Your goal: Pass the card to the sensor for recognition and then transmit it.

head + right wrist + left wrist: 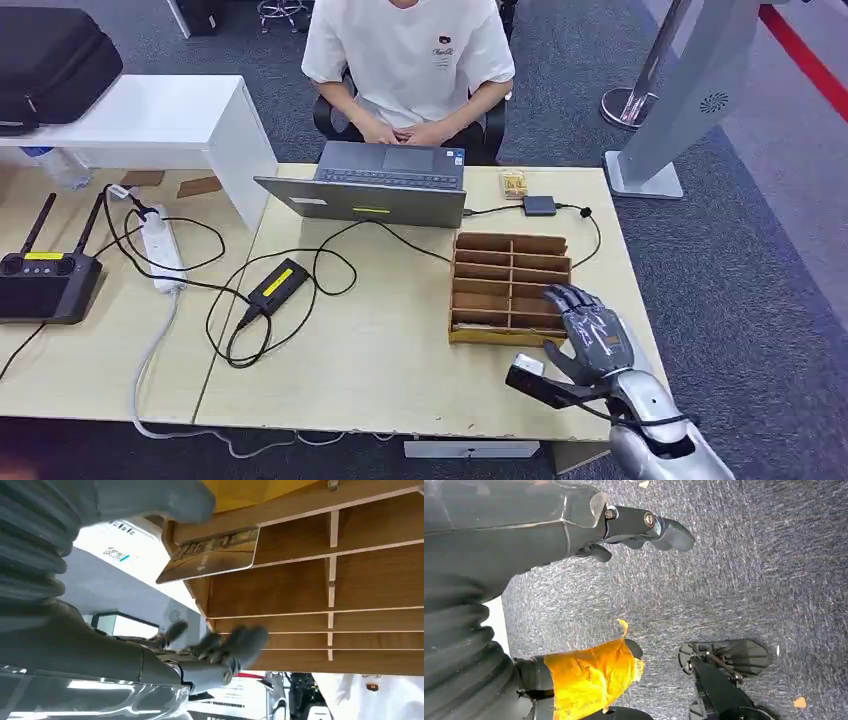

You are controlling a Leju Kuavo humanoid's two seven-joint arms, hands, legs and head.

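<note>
card (212, 555) sits slotted in the near right compartment of the wooden rack (508, 285), its long axis sticking out toward the right hand (590, 335), which hovers just beside it, fingers apart and empty, while the left hand (574, 530) hangs empty over the floor.

- Silver, smooth-shelled right forearm (668, 445), a thin black cable looped round its wrist.
- Dark grey right hand (592, 335), plated fingers with lighter patches on the back.
- Small black camera block (540, 381) fixed beside that wrist.
- Grey ribbed cover (459, 655), yellow tape (591, 676) on the left hand's thumb, brass-coloured screw (649, 519) at a dark finger.
</note>
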